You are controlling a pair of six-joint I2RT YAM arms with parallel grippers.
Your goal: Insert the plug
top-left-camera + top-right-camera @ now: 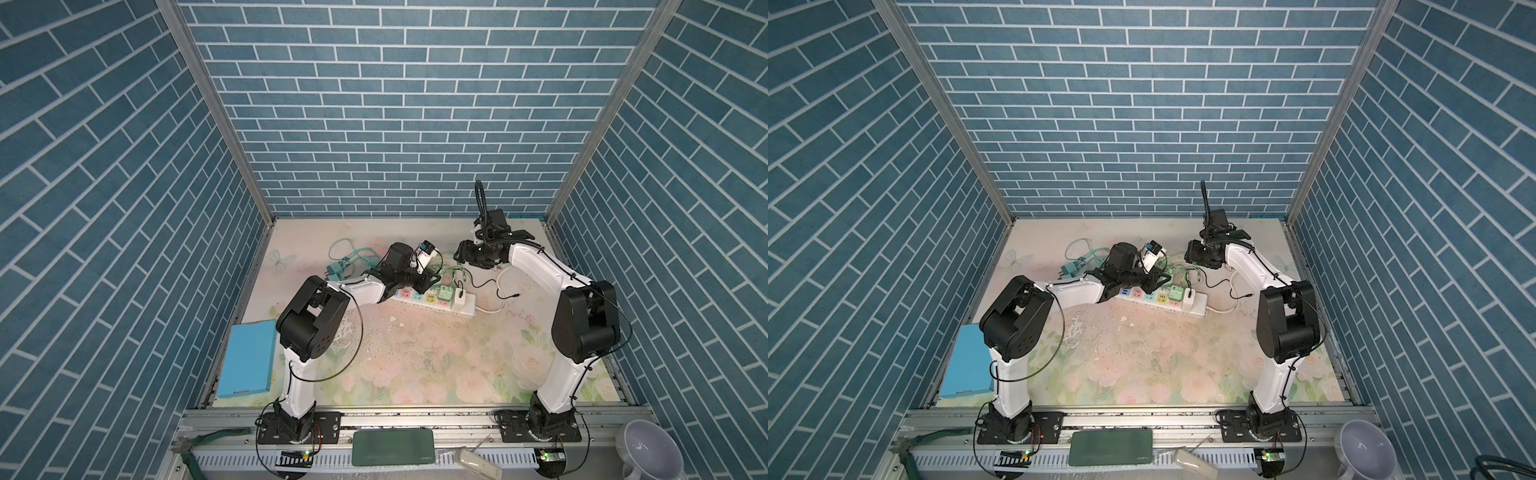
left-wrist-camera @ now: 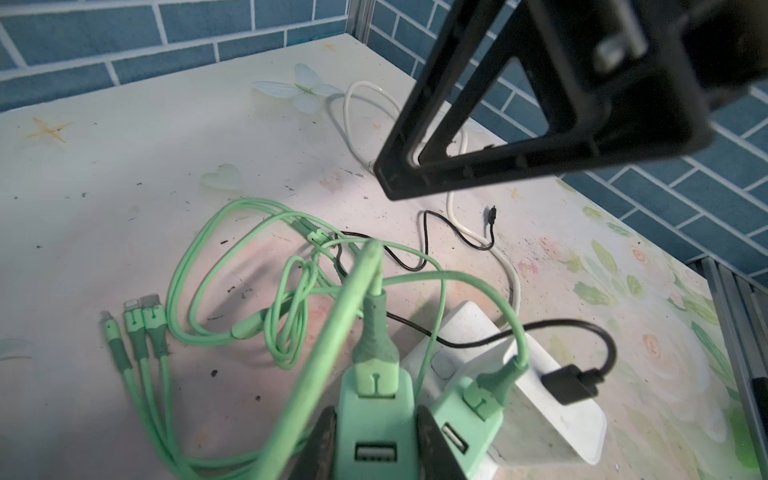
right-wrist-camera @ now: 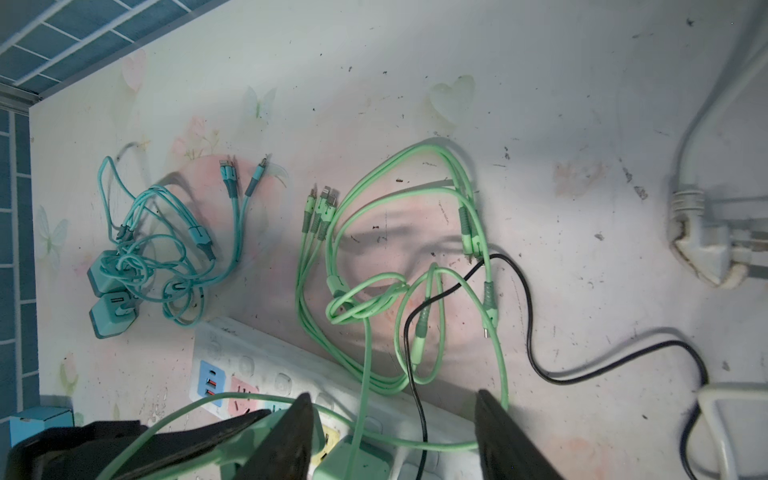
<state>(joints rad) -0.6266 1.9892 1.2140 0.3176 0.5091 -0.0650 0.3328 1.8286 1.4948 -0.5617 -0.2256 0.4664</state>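
Left pincer [image 2: 376, 440] is clamped on the light green USB charger plug [image 2: 374, 399], at the bottom centre of the left wrist view. Its green cable [image 2: 332, 332] trails up past the lens. The plug sits over the white power strip [image 2: 469, 332], just beside a second green charger [image 2: 469, 411] already seated, with a white charger [image 2: 552, 424] beyond that. I can't tell whether the prongs have entered a socket, as the underside is out of frame. Right pincer [image 3: 392, 395] stands wide and empty above the strip, at the lower middle of its wrist view.

My read is that the seating step is in hand. To do it well I'd hold the plug body square to the strip face and line the prongs up with the yellow socket [image 3: 326, 442], which looks free. Then I'd press straight down without rocking. The strip lies loose on the bench [image 1: 415, 353] and may skate, so I'd lower the right pincer onto it as a brace. I'd also watch the cable tangle for snags.
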